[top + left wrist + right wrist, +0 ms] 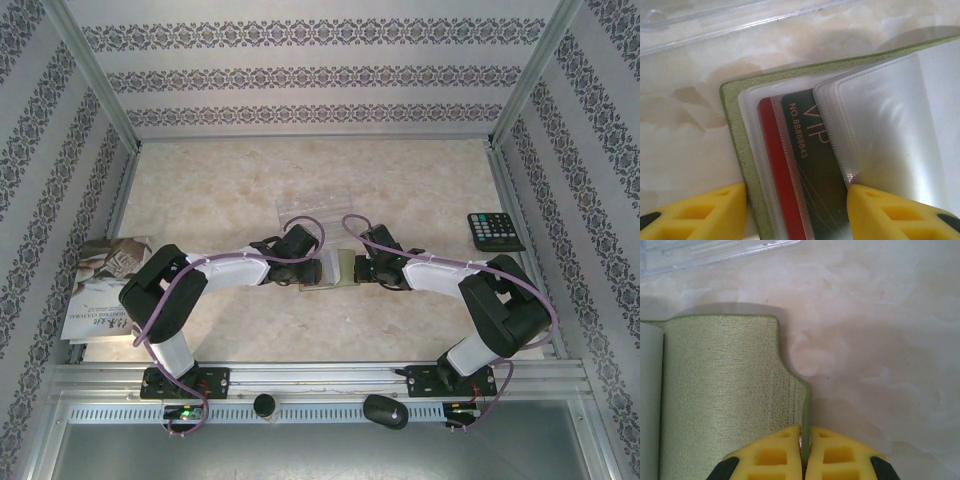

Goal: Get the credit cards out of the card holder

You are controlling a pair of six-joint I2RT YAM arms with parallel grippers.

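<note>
Pinning the olive-green flat folding fabric card holder (pixel 340 268) open at mid-table, between the two arm tips, with the right gripper (pixel 802 440) clenched on the upturned right edge of its cover. Poising the left gripper (pixel 796 200) over the left page, yellow fingers (pixel 715 205) spread: one just outside the green border, the other at the edge of the frosted clear plastic sleeves (pixel 880 130). Grasping nothing that can be made out with the left gripper. Leaving both visible credit cards in their pockets: a thin red plastic card (pixel 780 175) and, overlapping it on the right, a dark card with gold "VIP" lettering (pixel 815 165) (dark green or black, hard to tell through the film).

To do the step well: hold the right-hand clamp firm so the holder cannot slide. Bring the left fingers down onto one card's edge, not the sleeve's. Pinch card only, then draw flat and slow along the pocket, since slick film may drag out the neighbour.

Working on a pale marbled beige tabletop (pixel 250 180), glossy and likely slippery. Sharing it with a see-through plastic packet (pixel 310 210) just beyond the holder, a black keyed calculator (pixel 495 231) at the right edge and a printed booklet (pixel 105 285) at the left edge. Enclosed by grey-banded patterned wallpaper (pixel 300 75) and aluminium posts.
</note>
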